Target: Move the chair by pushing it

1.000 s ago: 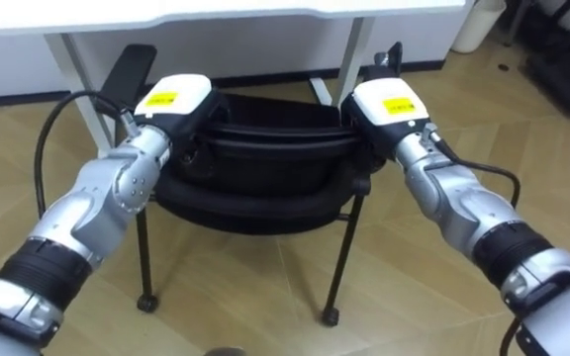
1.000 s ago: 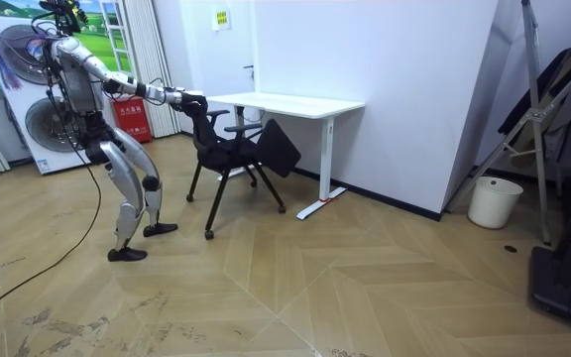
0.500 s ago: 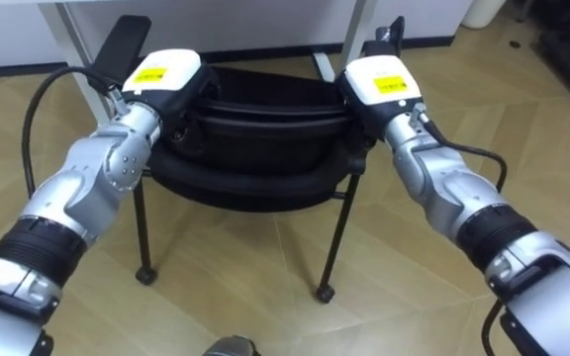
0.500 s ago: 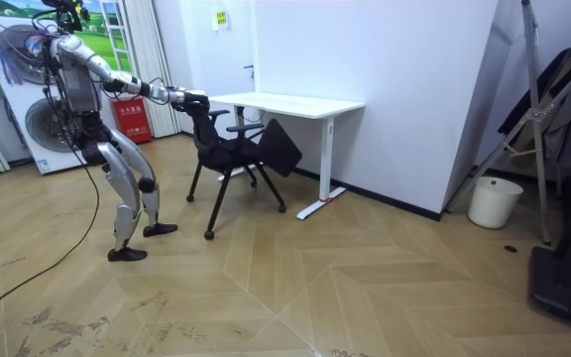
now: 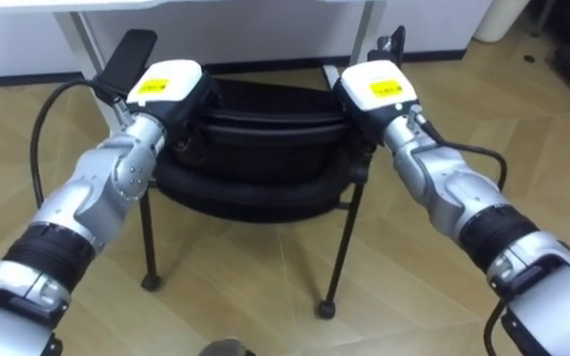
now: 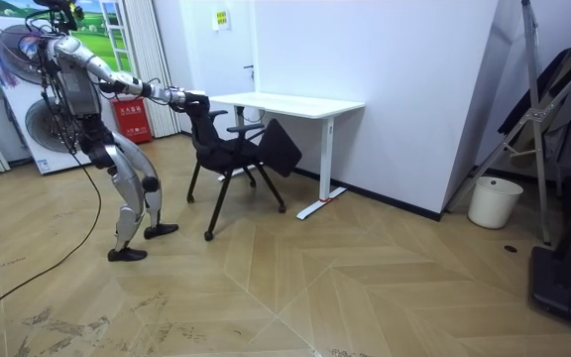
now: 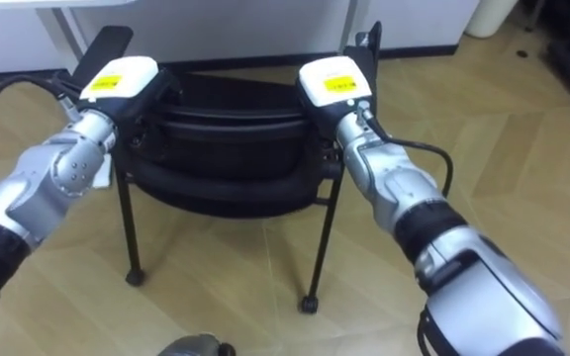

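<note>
From where I stand the robot stands on the room view's left, one foot ahead of the other, with both arms stretched out to the black chair (image 6: 234, 149). The chair stands at the near edge of the white desk (image 6: 295, 103), its feet on the wooden floor (image 6: 365, 288). Seen from the robot's head, the chair sits between the two desk legs (image 5: 362, 35), with the desktop's edge just beyond its backrest. The white wall stands close behind the desk, so little room is left ahead. The floor around and behind the robot lies open, and a pale bin (image 6: 493, 201) stands well apart, by the wall on the room view's right.

The left hand (image 5: 169, 87) rests against the top of the backrest at its left corner, beside an armrest (image 5: 127, 57). The right hand (image 5: 374, 87) meets the top at the right corner. Both show their backs. The fingers are hidden over the far side of the backrest, so I cannot tell whether they curl round it or lie flat.
</note>
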`<state>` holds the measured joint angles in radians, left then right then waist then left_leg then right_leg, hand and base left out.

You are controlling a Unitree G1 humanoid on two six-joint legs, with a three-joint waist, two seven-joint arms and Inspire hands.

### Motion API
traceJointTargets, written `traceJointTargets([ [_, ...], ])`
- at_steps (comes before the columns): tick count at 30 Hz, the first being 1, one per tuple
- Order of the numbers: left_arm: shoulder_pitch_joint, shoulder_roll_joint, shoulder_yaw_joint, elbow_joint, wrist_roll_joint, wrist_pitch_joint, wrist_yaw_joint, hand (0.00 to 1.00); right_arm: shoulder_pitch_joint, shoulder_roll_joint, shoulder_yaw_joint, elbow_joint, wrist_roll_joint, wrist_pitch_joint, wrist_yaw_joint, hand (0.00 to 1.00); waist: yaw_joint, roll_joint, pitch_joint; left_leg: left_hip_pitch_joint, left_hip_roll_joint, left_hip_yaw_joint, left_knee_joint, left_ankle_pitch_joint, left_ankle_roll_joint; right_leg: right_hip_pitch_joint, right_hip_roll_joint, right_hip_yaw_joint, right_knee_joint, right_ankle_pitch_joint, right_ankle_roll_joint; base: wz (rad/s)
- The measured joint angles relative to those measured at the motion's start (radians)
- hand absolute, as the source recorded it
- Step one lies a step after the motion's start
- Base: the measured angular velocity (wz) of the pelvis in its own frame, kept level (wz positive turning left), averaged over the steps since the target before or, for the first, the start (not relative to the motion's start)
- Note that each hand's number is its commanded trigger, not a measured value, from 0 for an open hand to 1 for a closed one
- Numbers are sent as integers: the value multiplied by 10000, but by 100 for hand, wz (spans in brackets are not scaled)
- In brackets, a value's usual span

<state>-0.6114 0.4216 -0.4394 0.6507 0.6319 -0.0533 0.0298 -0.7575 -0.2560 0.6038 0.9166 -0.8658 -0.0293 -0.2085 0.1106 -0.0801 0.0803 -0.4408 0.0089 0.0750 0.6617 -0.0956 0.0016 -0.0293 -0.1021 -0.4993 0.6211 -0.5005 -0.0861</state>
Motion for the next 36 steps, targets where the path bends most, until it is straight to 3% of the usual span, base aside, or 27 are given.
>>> traceJointTargets([
  [11,-39,-180,28,-221,-37,234,260,100,-81,-337,-45,-322,-2,154,-232,100,231,1,-93,83,-162,45,-945,112,222,-270,52,28,-197,90,-158,2],
  [16,-38,-159,-74,-464,-38,388,103,100,-77,-483,94,-354,180,152,-170,100,295,-216,-196,114,-223,67,-1125,125,236,-266,-13,-28,-273,89,-157,1],
  [21,-32,-36,-127,-797,-7,587,-143,100,-75,-489,81,-355,185,139,-67,100,309,-440,-222,93,-286,90,-1128,120,237,-274,-37,-8,-290,85,-148,-1],
  [24,-12,-72,-147,-884,78,669,-396,100,41,-506,90,-355,326,124,61,100,422,-650,-287,284,-303,530,-1248,-7,425,-194,-190,35,-223,23,-28,-3],
  [26,10,-87,-244,-887,67,718,-424,100,91,-554,179,-353,462,97,99,100,426,-757,-305,470,-397,827,-1298,-164,612,-362,-596,83,603,-22,435,-3],
  [28,133,-134,-311,-936,61,780,-486,100,173,-638,419,-353,625,96,134,100,427,-666,-320,628,-404,932,-1016,-589,780,-1083,-1230,444,2745,635,1448,-8],
  [29,191,-130,-336,-975,67,785,-481,100,214,-655,420,-353,616,56,158,100,421,-663,-319,701,-363,903,-975,-670,829,-1253,-1347,567,3221,910,1388,0],
  [31,471,-126,-352,-1158,71,830,-492,100,446,-643,418,-383,598,-32,138,100,382,-477,-309,991,-302,880,-702,-1046,953,-1678,-1610,906,4511,2103,994,-6],
  [32,548,-145,-361,-1167,69,838,-491,100,519,-630,421,-383,593,-45,117,100,380,-377,-306,1092,-264,872,-658,-1163,962,-1727,-1635,961,4709,2418,979,-15],
  [34,770,-158,-389,-1176,50,869,-507,100,839,-591,427,-534,537,-14,-19,100,379,-101,-296,1538,-233,837,-762,-1406,1021,-1999,-1741,1175,5243,3612,974,-18],
  [35,794,-158,-403,-1172,40,875,-525,100,936,-589,427,-616,527,28,-35,100,364,-48,-317,1607,-241,799,-809,-1434,1049,-2011,-1717,1204,5254,3626,1048,-16],
  [36,796,-119,-406,-1181,-30,875,-591,100,986,-604,422,-733,463,80,-56,100,377,33,-328,1653,-239,765,-832,-1501,1081,-2186,-1663,1317,5232,3302,1238,-9],
])
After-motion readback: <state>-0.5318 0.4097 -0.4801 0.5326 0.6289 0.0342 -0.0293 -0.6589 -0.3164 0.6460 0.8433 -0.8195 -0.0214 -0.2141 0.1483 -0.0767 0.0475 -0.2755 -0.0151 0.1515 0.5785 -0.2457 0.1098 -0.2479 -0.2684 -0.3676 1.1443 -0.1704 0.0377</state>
